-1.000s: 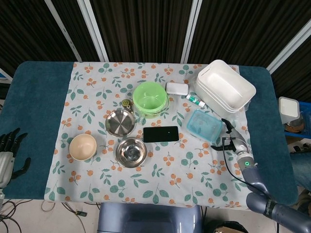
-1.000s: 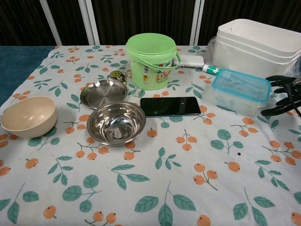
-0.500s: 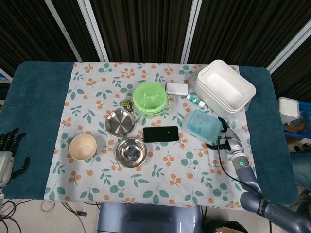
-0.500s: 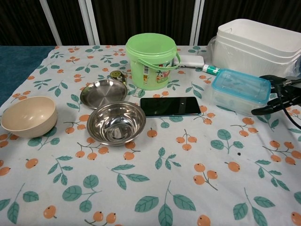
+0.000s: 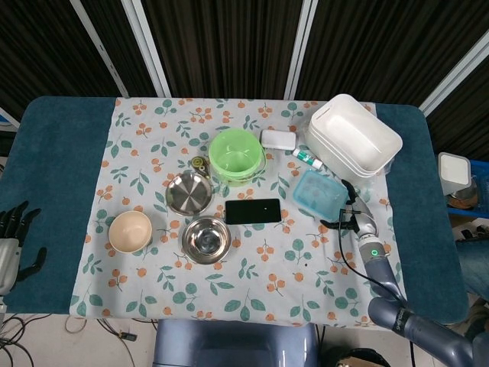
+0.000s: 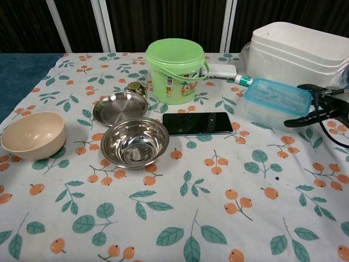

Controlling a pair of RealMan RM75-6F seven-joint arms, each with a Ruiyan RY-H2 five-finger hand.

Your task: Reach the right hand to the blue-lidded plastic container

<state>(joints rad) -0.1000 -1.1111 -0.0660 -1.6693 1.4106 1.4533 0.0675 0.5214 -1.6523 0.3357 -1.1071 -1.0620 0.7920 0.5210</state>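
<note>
The blue-lidded plastic container (image 5: 319, 194) (image 6: 275, 102) lies on the floral cloth, just in front of the stacked white tubs (image 6: 300, 48). My right hand (image 5: 351, 216) (image 6: 319, 106) is at the container's right end, holding nothing. Its dark fingers (image 6: 303, 87) are spread, one reaching behind the container's corner and the thumb in front of it. Whether they touch the container I cannot tell. My left hand (image 5: 11, 238) is held above the table's far left edge with its fingers apart, seen only in the head view.
A green bucket (image 6: 175, 70), a black phone (image 6: 197, 123), a steel bowl (image 6: 134, 142), a steel plate (image 6: 120, 107) and a beige bowl (image 6: 31, 134) lie left of the container. A white case (image 6: 220, 70) and a small tube (image 6: 245, 80) lie behind it.
My right hand has moved left and forward, up to the container's right end, its fingers now on either side of the corner. The left hand has not moved.
</note>
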